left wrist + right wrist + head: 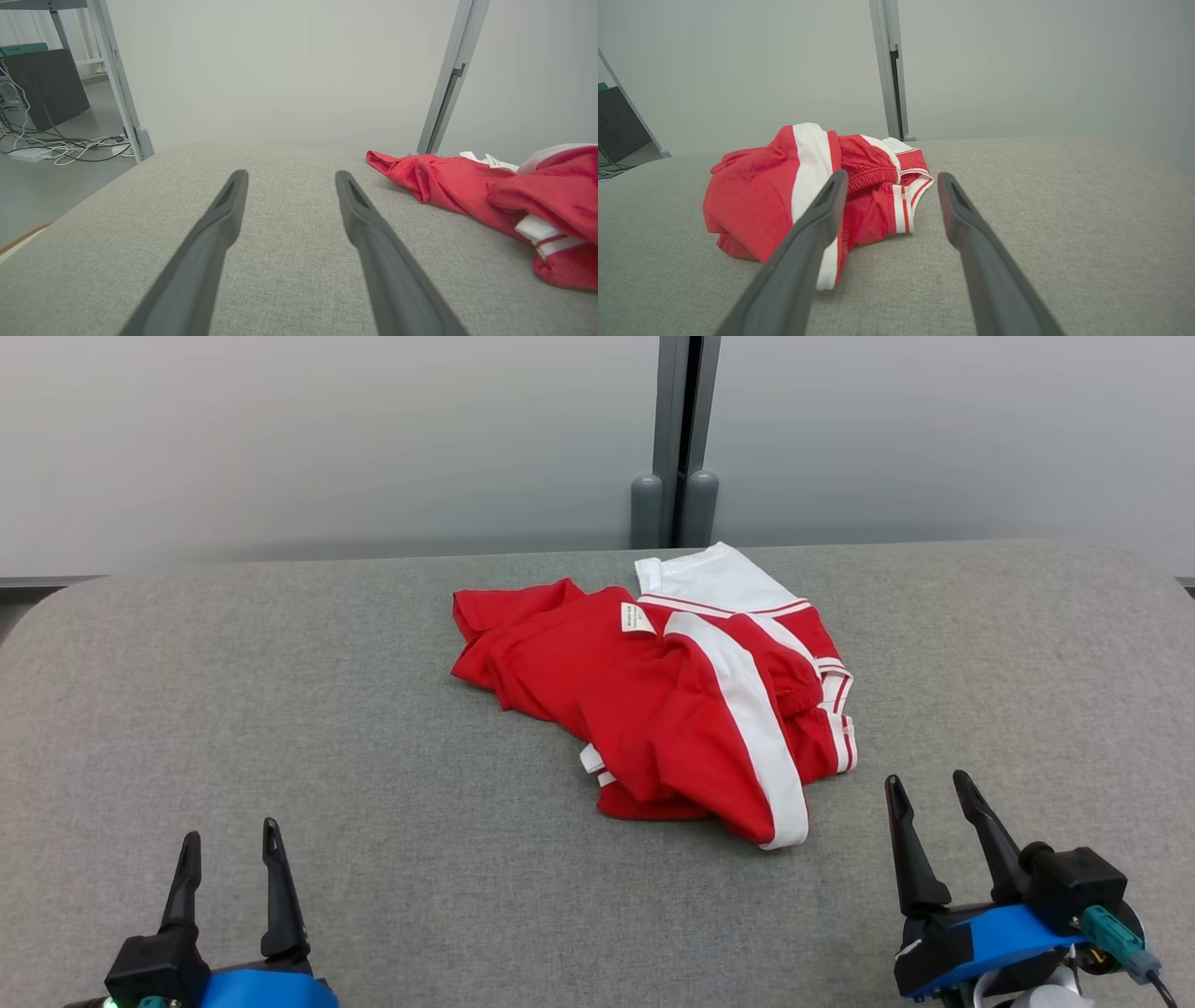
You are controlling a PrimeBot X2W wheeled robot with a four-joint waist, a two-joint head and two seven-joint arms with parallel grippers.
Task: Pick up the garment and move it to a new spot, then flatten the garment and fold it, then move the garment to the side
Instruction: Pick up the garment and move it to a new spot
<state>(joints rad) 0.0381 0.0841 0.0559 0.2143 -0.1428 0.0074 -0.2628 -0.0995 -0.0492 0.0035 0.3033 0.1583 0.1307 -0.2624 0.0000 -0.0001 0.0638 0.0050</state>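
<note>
I see both wide open and empty: my left pincer (231, 831) at seven o'clock and my right pincer (928, 777) at five o'clock of the grey tabletop (280, 709). The crumpled red-and-white garment (672, 709) lies toward one o'clock, nearer the right pincer, touching neither.

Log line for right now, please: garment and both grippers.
stage: before pickup | garment: red-and-white, crumpled, mid table, not held | left gripper: open, empty | right gripper: open, empty, nearer garment

Grey fabric-covered table (280, 709) — on it a crumpled red-and-white garment (672, 709), toward the far edge
</note>
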